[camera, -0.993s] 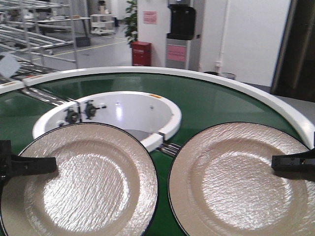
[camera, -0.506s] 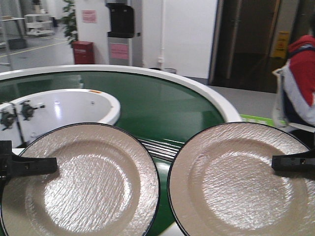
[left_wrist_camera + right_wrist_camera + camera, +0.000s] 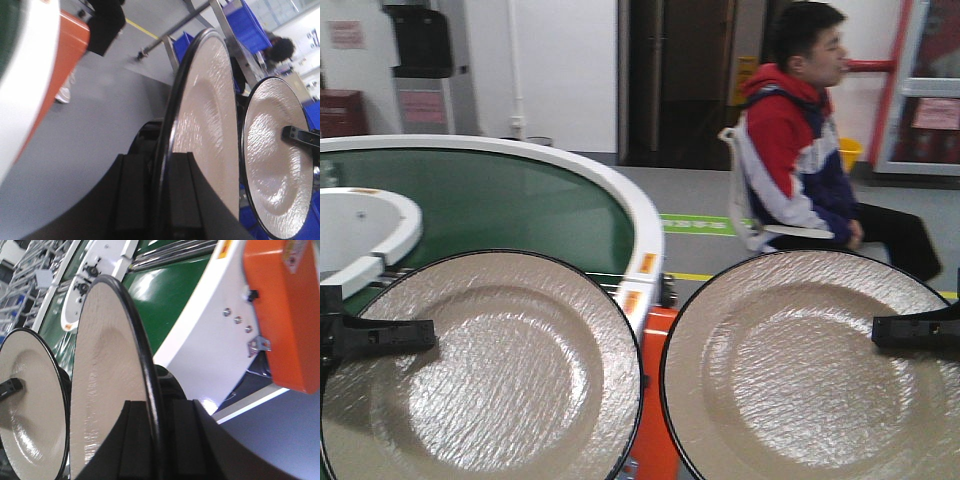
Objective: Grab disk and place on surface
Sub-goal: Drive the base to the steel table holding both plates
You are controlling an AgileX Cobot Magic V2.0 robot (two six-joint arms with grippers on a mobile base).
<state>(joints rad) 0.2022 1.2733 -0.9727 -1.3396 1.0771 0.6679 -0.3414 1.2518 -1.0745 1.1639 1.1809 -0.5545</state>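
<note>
Holding two dishes by their rims, upright | left pincer (image 3: 167, 192) clenched on left plate (image 3: 490, 370) | right pincer (image 3: 157, 435) clenched on right plate (image 3: 800, 370) | both aloft, side by side near conveyor belt (image 3: 500, 200) — steel counter not in view

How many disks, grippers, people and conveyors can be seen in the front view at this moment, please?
Disks: 2, the left disk and the right disk
Grippers: 2, the left gripper and the right gripper, each clamped on its disk's rim
People: 1, the person in a red and blue jacket
Conveyors: 1, the green conveyor with white rims
Total: 6
</note>
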